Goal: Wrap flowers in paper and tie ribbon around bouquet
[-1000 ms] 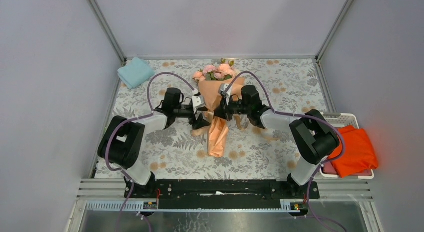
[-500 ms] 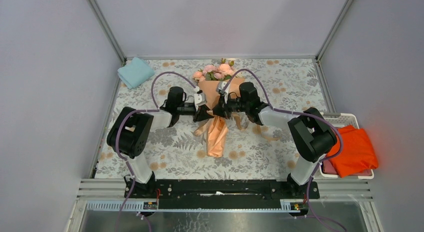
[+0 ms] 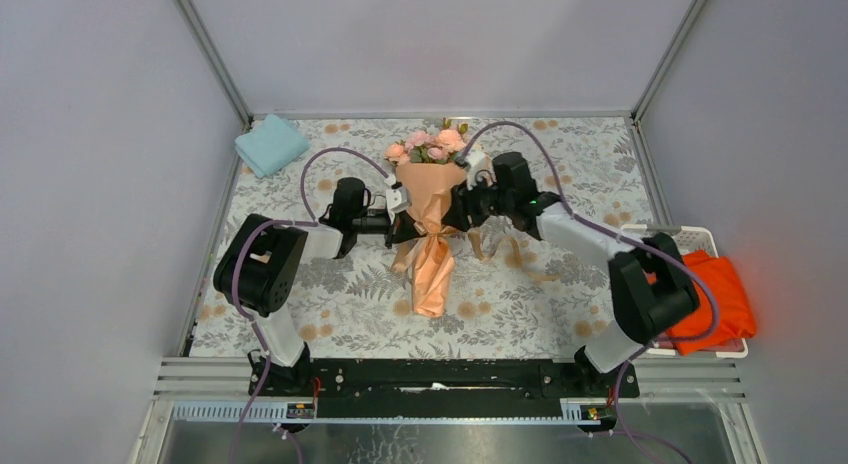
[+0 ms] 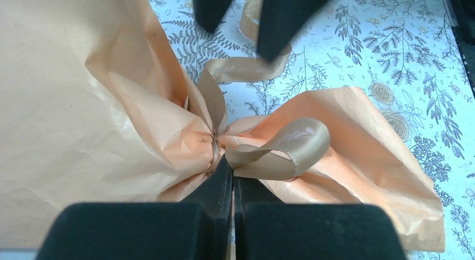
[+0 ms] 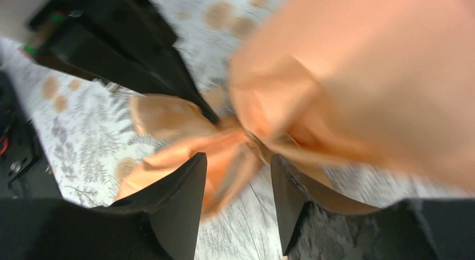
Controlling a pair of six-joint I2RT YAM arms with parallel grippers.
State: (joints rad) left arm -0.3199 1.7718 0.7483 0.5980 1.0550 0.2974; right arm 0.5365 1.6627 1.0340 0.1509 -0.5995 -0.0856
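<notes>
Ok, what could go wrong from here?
1. The left gripper is shut on the ribbon at the pinched waist of the paper; pulling might undo the loop or tear it.
2. The right gripper is open and holds nothing, so the bouquet could slide with any pull.

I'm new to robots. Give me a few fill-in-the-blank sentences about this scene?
The flowers are wrapped in peach ___.
The left tool is ___ on the ribbon.
The right tool is ___.
The blue cloth lies at the far ___ corner.
Missing words: paper, shut, open, left.
</notes>
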